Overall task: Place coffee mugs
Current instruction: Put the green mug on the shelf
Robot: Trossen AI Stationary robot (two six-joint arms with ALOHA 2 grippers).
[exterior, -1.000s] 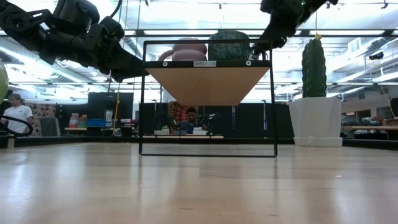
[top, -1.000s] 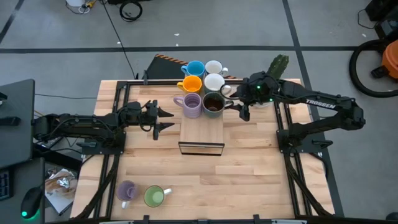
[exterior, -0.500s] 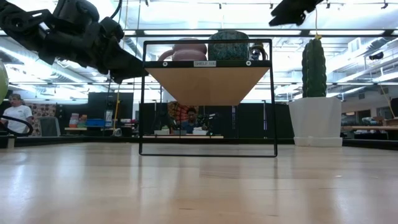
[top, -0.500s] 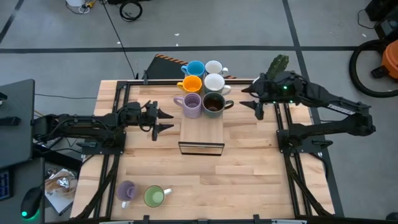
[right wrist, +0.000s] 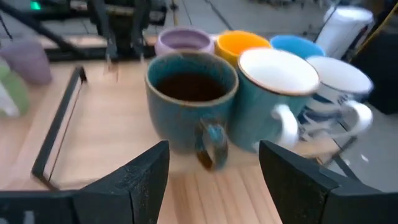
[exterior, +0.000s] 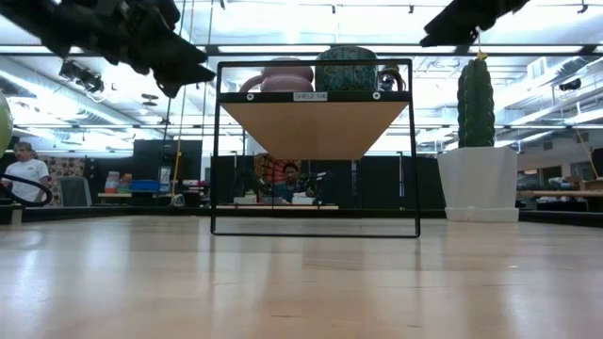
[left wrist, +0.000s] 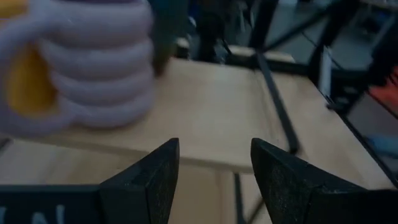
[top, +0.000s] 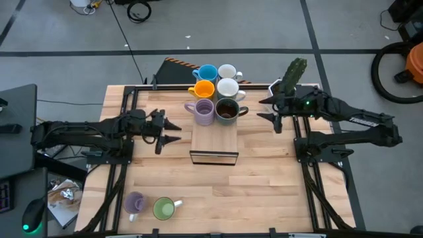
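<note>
Right gripper (top: 270,110) open and empty, backed off right from dark-brown mug (top: 227,110) on shelf (top: 214,140); left gripper (top: 170,131) open, drawn slightly left.

Eight mugs are counted. Six are grouped on the shelf (top: 213,140): one blue (top: 207,73), one orange (top: 203,88), two white (top: 227,71) (top: 227,87), one lavender (top: 204,111) and one dark, teal-sided mug (top: 227,110). Two more are seen on the tabletop (top: 264,178): one lavender (top: 135,202) and one green (top: 164,209). One cactus (top: 295,70) is counted, and two arms, each with one hand.
</note>
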